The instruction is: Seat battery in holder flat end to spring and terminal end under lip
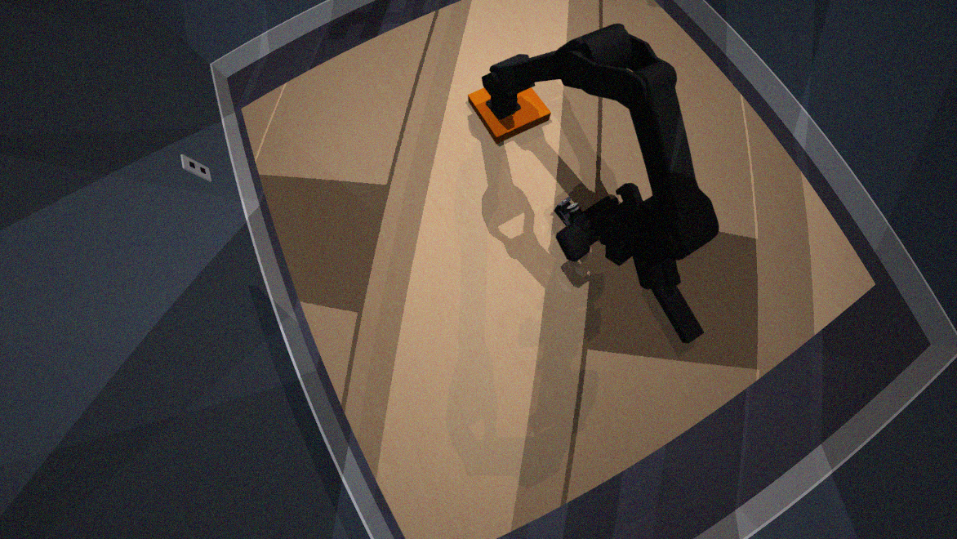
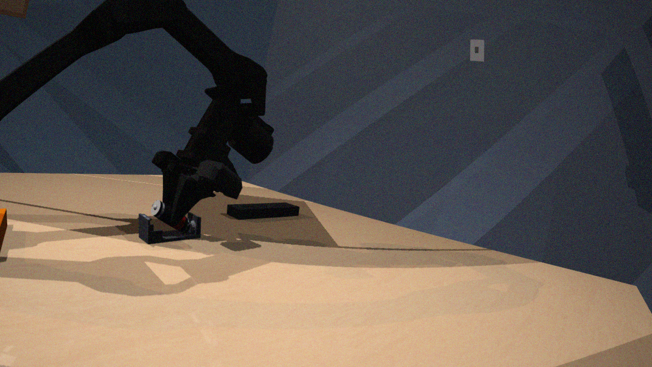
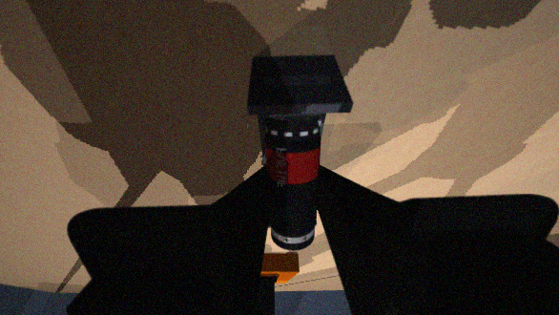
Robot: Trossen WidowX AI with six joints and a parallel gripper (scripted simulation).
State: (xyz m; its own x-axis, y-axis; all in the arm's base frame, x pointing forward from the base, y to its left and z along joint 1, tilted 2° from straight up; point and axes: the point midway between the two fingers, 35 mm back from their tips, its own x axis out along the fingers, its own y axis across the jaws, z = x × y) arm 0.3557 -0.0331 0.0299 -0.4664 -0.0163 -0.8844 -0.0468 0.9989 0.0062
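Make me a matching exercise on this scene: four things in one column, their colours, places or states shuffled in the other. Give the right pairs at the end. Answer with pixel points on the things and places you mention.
Things
1. Battery (image 2: pixel 181 223) (image 3: pixel 293 167)
2. Holder (image 2: pixel 145 228) (image 3: pixel 298 81)
3. Plate under the arm's foot (image 1: pixel 534 112) (image 2: pixel 2 230) (image 3: pixel 282 263)
4. Long slab (image 1: pixel 687 323) (image 2: pixel 262 211)

Colours, places or states
A. Bright orange
B. Black, lying flat beyond the holder in the exterior view
C. Gripped and tilted, with a red band
D. Has an upright wall at each end

Right pairs: 1-C, 2-D, 3-A, 4-B
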